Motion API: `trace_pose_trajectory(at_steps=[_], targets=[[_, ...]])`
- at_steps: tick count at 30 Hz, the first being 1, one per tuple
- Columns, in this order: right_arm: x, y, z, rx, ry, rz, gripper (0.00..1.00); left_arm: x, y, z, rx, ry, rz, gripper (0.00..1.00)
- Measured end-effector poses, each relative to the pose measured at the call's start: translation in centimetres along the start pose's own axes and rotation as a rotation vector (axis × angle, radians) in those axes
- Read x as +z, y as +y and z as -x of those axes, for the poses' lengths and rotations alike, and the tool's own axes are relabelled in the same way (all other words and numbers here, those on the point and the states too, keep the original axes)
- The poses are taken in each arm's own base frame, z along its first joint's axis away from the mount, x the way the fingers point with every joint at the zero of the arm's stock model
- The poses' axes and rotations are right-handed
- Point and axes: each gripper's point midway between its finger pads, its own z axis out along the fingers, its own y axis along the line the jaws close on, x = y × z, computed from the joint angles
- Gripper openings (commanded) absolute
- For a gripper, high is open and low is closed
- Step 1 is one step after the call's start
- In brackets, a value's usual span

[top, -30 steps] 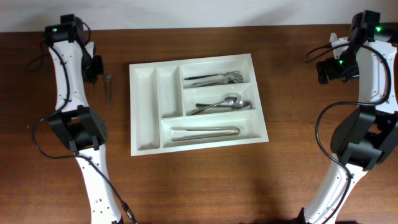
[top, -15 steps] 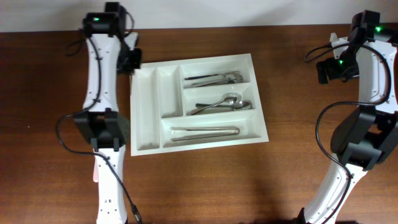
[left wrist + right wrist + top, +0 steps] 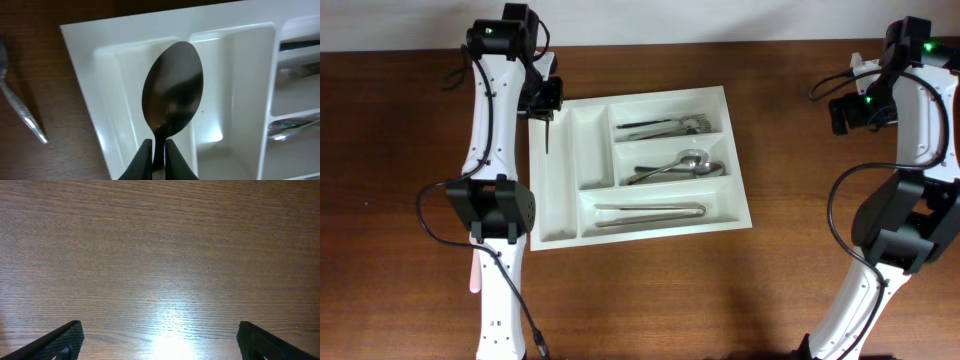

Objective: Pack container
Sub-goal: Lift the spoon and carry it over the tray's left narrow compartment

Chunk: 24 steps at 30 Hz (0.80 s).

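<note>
Pinching spoon [image 3: 172, 90] by its handle in left gripper [image 3: 158, 150], above narrow compartments at left end of container [image 3: 590, 150], sited mid-desk [image 3: 720, 300] toward far edge. Right gripper [image 3: 160, 342] spread wide over desk surface.

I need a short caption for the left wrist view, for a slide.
Left gripper, shut on a spoon, holds it above the container's narrow compartments.
</note>
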Motion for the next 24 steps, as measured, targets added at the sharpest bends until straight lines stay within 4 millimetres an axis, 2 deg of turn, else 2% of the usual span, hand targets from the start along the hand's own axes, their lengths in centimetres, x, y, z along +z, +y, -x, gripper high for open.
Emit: trace_pose_trajectory(at_steps=[6, 10, 24], targets=[[0.0, 0.0, 0.0, 0.000, 0.000, 0.000, 0.99, 0.1, -0.6, -0.1, -0.011, 0.007, -0.033, 0.08], [0.0, 0.0, 0.0, 0.000, 0.000, 0.000, 0.99, 0.4, -0.6, -0.8, -0.016, 0.041, -0.037, 0.08], [0.0, 0.0, 0.0, -0.001, 0.000, 0.000, 0.99, 1.4, 0.9, -7.4, -0.041, 0.274, 0.036, 0.08]])
